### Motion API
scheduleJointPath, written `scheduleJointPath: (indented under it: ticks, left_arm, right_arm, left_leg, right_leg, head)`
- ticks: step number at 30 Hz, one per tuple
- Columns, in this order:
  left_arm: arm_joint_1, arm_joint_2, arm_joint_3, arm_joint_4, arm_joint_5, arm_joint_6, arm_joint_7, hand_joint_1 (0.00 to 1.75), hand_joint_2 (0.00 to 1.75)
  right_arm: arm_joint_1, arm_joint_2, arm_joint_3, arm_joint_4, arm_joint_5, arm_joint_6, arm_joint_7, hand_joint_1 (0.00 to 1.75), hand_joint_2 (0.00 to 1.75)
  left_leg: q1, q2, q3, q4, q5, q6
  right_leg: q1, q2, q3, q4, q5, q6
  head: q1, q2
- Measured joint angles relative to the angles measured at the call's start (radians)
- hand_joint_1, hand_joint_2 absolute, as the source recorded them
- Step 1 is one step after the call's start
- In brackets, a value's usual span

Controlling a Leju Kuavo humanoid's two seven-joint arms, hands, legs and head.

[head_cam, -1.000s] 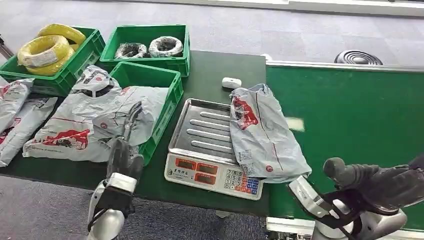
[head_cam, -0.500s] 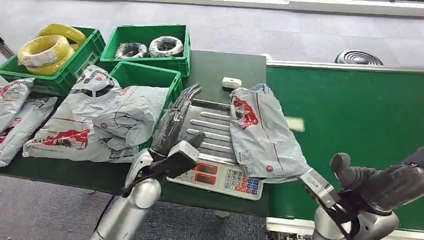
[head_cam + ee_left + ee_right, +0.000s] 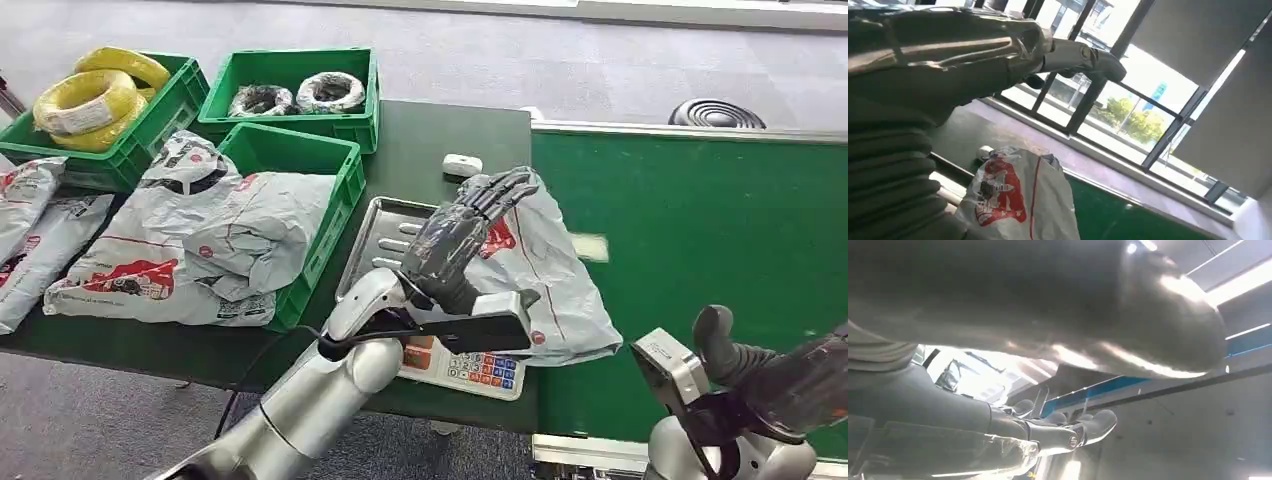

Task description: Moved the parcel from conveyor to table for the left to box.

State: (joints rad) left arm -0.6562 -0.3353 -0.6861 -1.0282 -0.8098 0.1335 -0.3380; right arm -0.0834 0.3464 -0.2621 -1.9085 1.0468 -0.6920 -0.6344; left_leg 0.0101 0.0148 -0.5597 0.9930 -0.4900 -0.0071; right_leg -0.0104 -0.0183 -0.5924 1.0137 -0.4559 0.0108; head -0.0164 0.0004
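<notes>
A grey parcel [image 3: 545,285] with red print lies with one side on the scale's steel tray [image 3: 385,235] and the other on the green conveyor belt [image 3: 700,230]. My left hand [image 3: 460,238] hovers over the parcel's near-left part, fingers spread and stretched toward its top end, holding nothing. I cannot tell whether it touches the bag. In the left wrist view the parcel [image 3: 1015,200] lies below the outstretched fingers [image 3: 1073,52]. My right hand [image 3: 775,375] hangs low at the conveyor's front edge, thumb raised, with nothing in it; its fingers [image 3: 1068,432] are extended.
The scale's keypad [image 3: 478,370] faces the table's front edge. Several grey parcels [image 3: 195,235] spill out of a green crate [image 3: 345,170] to the left. Behind stand crates with yellow coils [image 3: 90,100] and black coils [image 3: 300,93]. A small white device [image 3: 462,165] lies on the table.
My left arm has swung from the table's front-left edge, across the scale, to over the parcel. My right hand has sunk slightly and drifted right. The parcel has not moved.
</notes>
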Motion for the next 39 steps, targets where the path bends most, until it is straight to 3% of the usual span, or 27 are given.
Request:
scheduleJointPath:
  ticks: [11,39]
  left_arm:
    - [-0.064,-0.025,-0.097,0.121,-0.019,0.007,0.026,0.00,1.75]
    - [-0.076,-0.028,-0.116,0.149,-0.019,0.008,0.026,0.00,1.75]
  right_arm:
    - [0.014,0.000,-0.032,0.000,-0.017,0.000,-0.001,0.00,0.00]
    - [0.015,0.000,-0.047,0.000,-0.016,0.000,-0.001,0.00,0.00]
  left_leg:
    - [0.000,0.001,0.000,0.000,0.000,0.000]
    - [0.000,0.001,0.000,0.000,0.000,0.000]
  right_leg:
    - [0.000,0.000,0.000,0.000,0.000,0.000]
    - [0.000,0.001,0.000,0.000,0.000,0.000]
  head:
    - [0.000,0.000]
    - [0.000,0.000]
